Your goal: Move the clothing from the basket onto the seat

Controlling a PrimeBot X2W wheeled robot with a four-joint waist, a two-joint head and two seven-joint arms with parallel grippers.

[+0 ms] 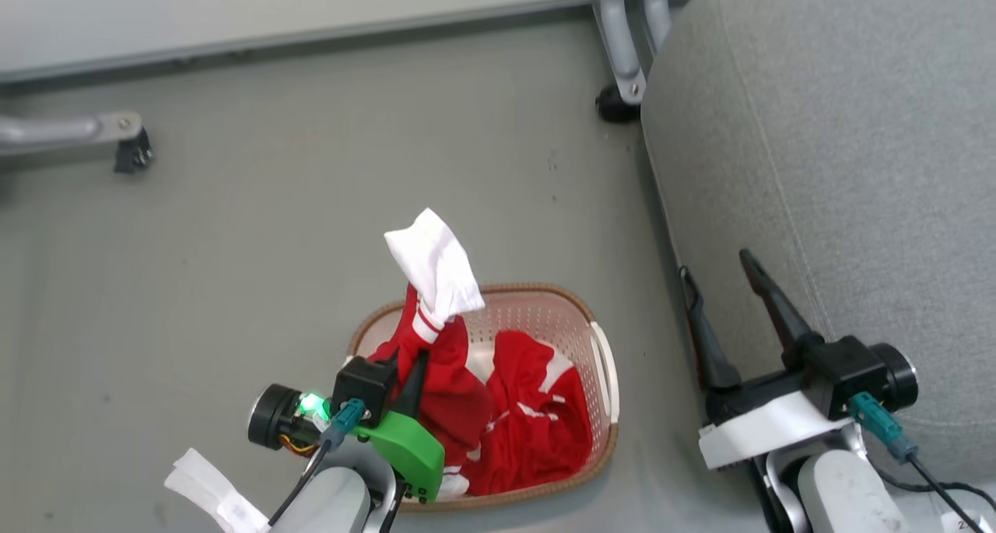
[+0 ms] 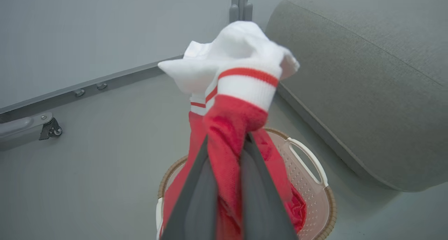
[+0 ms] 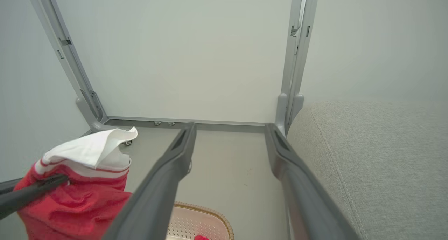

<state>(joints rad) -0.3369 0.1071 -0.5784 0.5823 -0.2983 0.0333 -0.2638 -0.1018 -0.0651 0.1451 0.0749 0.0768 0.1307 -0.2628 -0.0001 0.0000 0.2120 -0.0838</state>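
Grey floor [image 1: 311, 206] runs up to a pale wall panel [image 1: 233, 12] set in a grey metal frame on small black castors [image 1: 617, 106]. On that floor the basket [image 1: 605, 362] sits just beside the seat [image 1: 817, 128], which takes up the right of the head view. The left gripper [image 1: 415, 359] is above the basket's left half, its jaws closed tight on a red fold of the clothing [image 1: 447, 377]. In the left wrist view the fabric is squeezed between the two dark fingers [image 2: 196, 198], and a white cuff [image 2: 241, 57] banded in red stands up past their tips. The gripped garment is raised, its lower part trailing down into the basket, where more red cloth with white stripes lies bunched toward the right side. The right gripper [image 1: 714, 261] hangs at the seat's left edge, jaws spread wide apart and holding nothing, well apart from the clothing.
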